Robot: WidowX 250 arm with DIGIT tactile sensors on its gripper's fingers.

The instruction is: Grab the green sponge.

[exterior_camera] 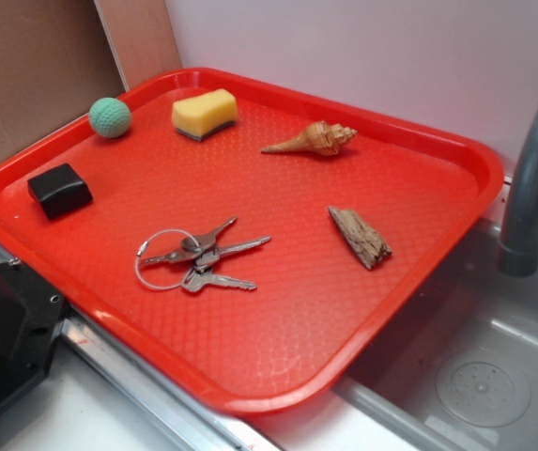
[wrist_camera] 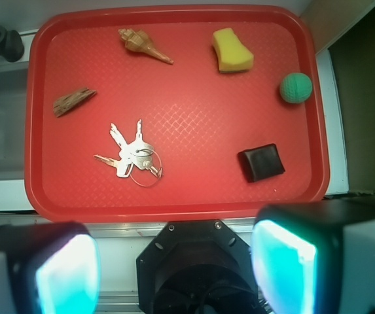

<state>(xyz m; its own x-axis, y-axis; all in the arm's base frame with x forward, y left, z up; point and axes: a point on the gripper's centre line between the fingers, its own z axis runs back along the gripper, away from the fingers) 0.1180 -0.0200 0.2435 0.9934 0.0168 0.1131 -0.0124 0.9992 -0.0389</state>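
Below me a red tray [wrist_camera: 174, 196] carries everything. On it lie the green sponge [wrist_camera: 232, 51], a teal ball [wrist_camera: 296, 87], a black block [wrist_camera: 261, 162], keys [wrist_camera: 131, 154], a shell [wrist_camera: 144, 44] and a wood chip [wrist_camera: 73, 101], all apart.

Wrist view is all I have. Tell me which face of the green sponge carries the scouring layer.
Observer: The green sponge lies yellow side up. The exterior view shows its dark scouring layer underneath, against the red tray.
Operator: Good. Now report what is in the sink beside the tray.
Observer: A round drain shows in the floor of the basin, below the grey faucet. Nothing else is visible in the part of the basin that the view shows.
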